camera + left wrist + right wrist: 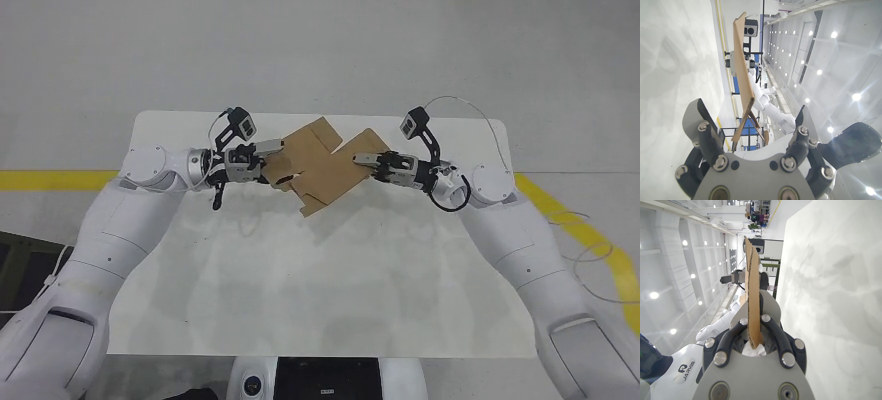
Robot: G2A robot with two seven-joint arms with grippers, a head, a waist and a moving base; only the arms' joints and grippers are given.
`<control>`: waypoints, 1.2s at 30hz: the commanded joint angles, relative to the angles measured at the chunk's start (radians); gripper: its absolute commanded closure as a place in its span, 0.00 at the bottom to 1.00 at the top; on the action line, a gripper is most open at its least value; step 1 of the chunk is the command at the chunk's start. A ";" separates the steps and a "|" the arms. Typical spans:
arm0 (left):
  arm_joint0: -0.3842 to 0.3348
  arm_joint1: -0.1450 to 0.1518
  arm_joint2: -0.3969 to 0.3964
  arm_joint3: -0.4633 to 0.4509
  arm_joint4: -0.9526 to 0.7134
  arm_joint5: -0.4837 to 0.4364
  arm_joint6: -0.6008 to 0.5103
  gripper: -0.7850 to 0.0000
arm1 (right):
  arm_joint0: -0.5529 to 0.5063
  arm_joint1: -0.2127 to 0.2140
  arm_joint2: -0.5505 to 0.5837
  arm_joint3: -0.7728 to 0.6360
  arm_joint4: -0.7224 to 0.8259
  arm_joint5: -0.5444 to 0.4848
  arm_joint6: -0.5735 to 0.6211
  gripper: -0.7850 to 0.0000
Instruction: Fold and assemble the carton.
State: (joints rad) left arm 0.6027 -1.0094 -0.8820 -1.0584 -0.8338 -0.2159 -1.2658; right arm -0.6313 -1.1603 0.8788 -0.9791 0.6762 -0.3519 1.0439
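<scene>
A flat brown carton (325,165) hangs in the air above the far part of the white table (300,300), between my two grippers. My right gripper (364,158) is shut on one edge of it; in the right wrist view the carton (753,294) stands edge-on, clamped in the gripper (754,313). My left gripper (272,163) is at the opposite side and open. In the left wrist view its fingers (703,111) are spread wide around a flap of the carton (743,75) without touching it.
The near and middle table surface lies bare below the carton. Yellow floor lines (40,180) run past the table on both sides. A thin cable (480,110) loops above the right arm near the far edge.
</scene>
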 commanded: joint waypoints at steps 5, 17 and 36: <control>0.025 0.010 -0.042 -0.032 0.018 0.012 -0.013 0.00 | -0.032 0.010 0.038 -0.024 -0.054 -0.022 -0.049 1.00; 0.069 0.022 -0.115 -0.102 0.021 0.044 -0.016 0.00 | -0.057 0.018 0.071 -0.068 -0.183 -0.012 -0.108 1.00; 0.081 0.003 -0.139 -0.094 0.044 0.056 0.103 0.00 | -0.083 0.013 0.100 -0.121 -0.229 -0.010 -0.112 1.00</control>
State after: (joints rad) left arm 0.6849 -1.0042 -1.0229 -1.1559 -0.7890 -0.1594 -1.1671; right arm -0.7132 -1.1474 0.9772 -1.0979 0.4474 -0.3627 0.9299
